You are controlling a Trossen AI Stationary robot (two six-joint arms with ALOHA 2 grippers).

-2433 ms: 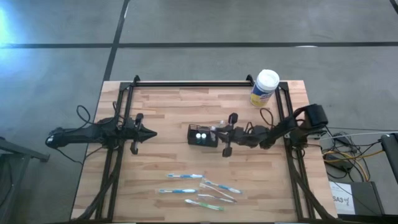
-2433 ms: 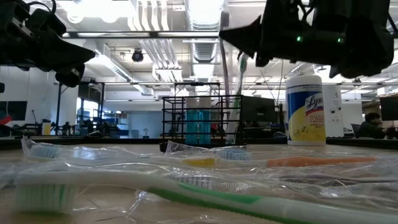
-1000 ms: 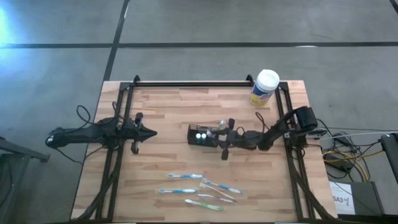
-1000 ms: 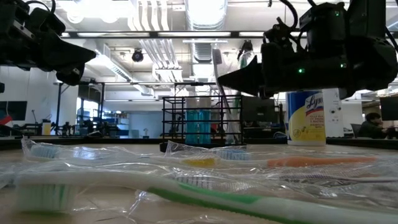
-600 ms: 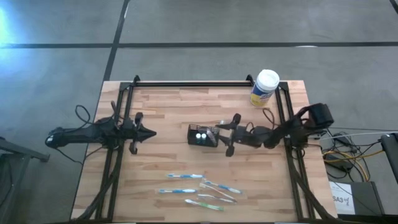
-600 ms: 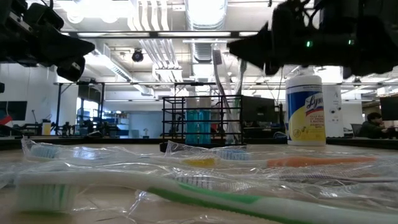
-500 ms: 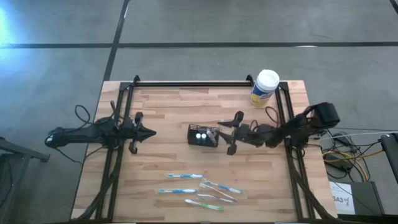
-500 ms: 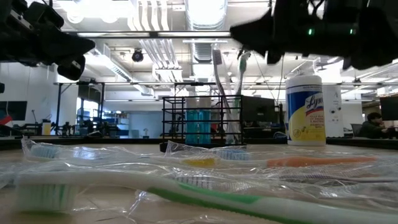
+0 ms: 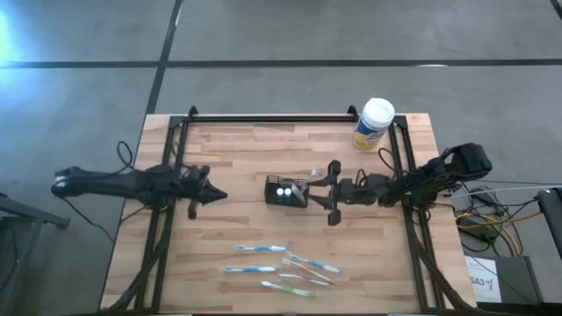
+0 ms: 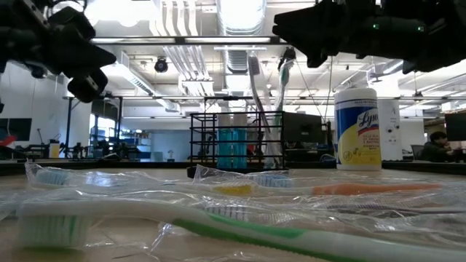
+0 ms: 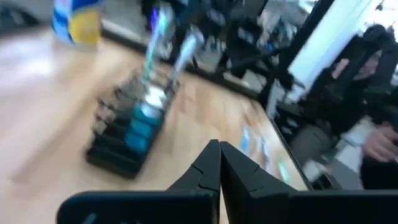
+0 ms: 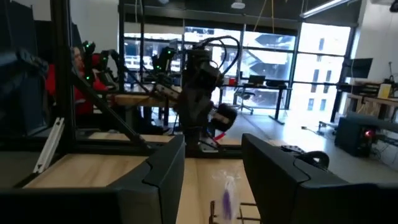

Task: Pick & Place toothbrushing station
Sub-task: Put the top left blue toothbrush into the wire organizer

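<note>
The black mesh holder [image 9: 287, 191] stands mid-table with two white-topped pieces [image 9: 283, 188] in it. Two toothbrushes [image 10: 253, 76] [image 10: 284, 73] stand upright in its right end. Several wrapped toothbrushes [image 9: 261, 248] [image 9: 312, 263] lie flat near the front edge. My right gripper [image 9: 320, 191] hovers open just right of the holder and above it [image 10: 306, 33]. A wrapped brush top [image 12: 225, 185] shows beyond its fingers, untouched. My left gripper [image 9: 217, 195] is shut and empty, left of the holder and above the table [image 11: 219, 155].
A yellow canister with a white lid [image 9: 374, 124] stands at the far right corner [image 10: 357, 129]. Black frame rails [image 9: 263, 118] run along the table's far, left and right sides. Bare wood lies between the holder and the loose brushes.
My right gripper has risen from beside the holder's right end and drawn back toward the table's right edge; both brushes stay standing in the holder. My left gripper has shifted slightly toward the holder and the near edge, still shut.
</note>
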